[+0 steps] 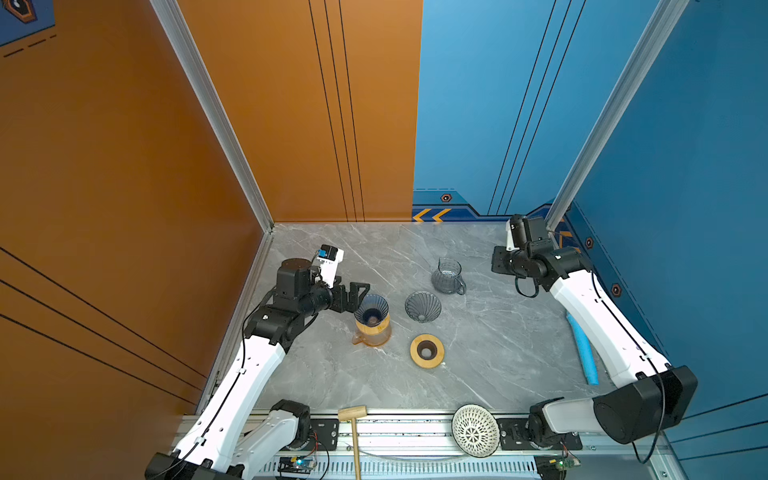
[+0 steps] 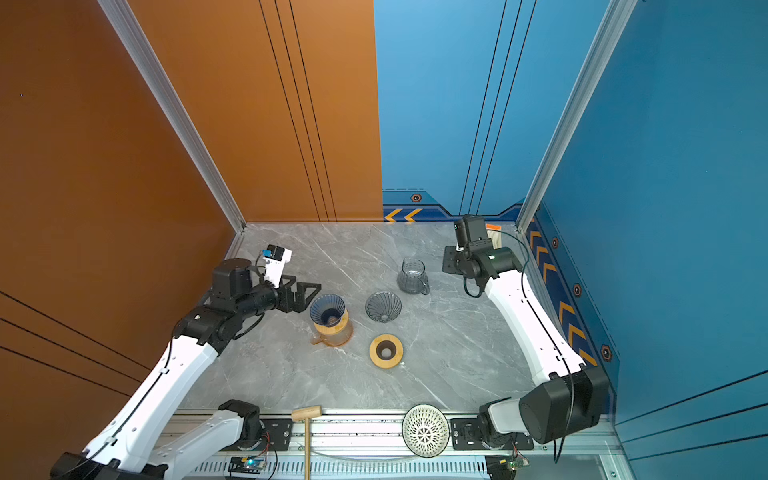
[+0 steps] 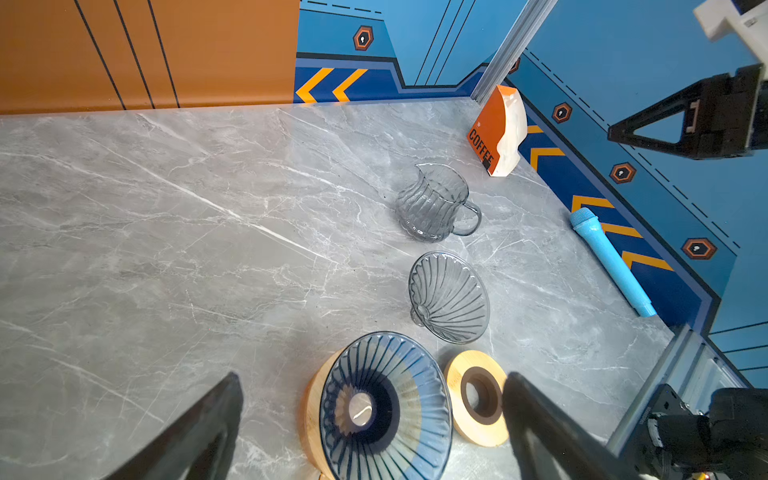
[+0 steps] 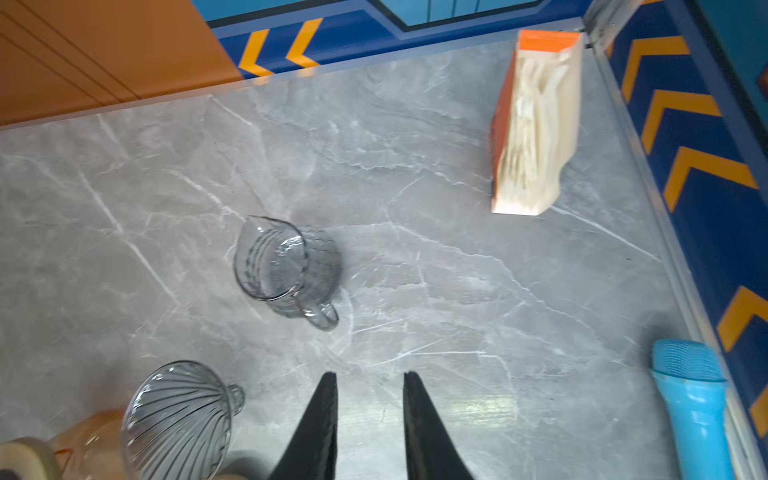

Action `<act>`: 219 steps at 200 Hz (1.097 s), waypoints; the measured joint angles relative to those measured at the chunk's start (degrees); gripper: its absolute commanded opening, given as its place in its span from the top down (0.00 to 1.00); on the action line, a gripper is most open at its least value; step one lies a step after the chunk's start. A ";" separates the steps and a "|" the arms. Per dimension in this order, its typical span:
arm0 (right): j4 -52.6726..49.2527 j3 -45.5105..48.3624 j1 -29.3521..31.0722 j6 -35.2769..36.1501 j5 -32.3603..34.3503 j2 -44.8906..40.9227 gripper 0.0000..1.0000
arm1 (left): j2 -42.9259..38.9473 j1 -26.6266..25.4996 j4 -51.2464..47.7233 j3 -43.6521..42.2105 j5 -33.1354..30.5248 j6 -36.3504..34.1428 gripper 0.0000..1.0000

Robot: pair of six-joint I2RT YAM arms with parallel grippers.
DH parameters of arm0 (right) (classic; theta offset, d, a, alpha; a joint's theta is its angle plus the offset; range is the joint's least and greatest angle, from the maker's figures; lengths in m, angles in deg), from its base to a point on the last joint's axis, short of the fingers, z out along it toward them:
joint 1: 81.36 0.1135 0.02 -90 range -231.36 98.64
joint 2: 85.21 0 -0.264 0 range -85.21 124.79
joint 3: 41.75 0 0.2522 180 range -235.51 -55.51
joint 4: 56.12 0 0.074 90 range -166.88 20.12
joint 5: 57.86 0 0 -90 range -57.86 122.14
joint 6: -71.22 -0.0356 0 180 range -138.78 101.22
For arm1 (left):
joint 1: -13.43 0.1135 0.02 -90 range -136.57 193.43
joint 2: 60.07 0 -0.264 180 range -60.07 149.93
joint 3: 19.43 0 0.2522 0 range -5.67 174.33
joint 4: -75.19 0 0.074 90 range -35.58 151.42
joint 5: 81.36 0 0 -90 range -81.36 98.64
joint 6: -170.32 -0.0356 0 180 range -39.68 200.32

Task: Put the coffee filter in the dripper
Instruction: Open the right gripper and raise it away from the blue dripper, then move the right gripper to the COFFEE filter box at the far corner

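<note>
Remote inspection, positions referred to the blue dripper (image 1: 371, 309), which sits on a wooden collar atop the amber carafe (image 1: 374, 337).

The coffee filters (image 4: 536, 124) stand bundled in an orange holder (image 3: 484, 137) in the corner, well apart from the blue dripper and beyond the glass pitcher (image 4: 286, 266). No filter is in the dripper.

The left gripper (image 3: 372, 377) is spread wide and empty, with its jaws close to the blue dripper. I cannot confirm contact.

The right gripper (image 4: 370, 376) is narrowly parted with nothing between its jaws. It is well apart from the blue dripper and short of the holder.

I judge the paper to be light, limp and easily creased or torn, and the sheets will likely cling together. I would pinch one exposed upper edge gently and draw that single sheet clear.
</note>
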 measured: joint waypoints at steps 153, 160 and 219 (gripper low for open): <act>12.68 0.92 -20.90 1.77 -6.75 18.36 0.86 | 4.59 0.37 5.90 -1.86 -2.19 0.00 0.02; 13.09 0.09 -21.14 1.77 -7.10 19.93 0.86 | 4.74 0.37 6.32 -2.10 -2.38 0.00 0.02; 14.58 -7.93 -22.29 1.73 -7.17 30.01 0.89 | 5.29 1.42 7.67 -4.11 -3.72 0.04 0.02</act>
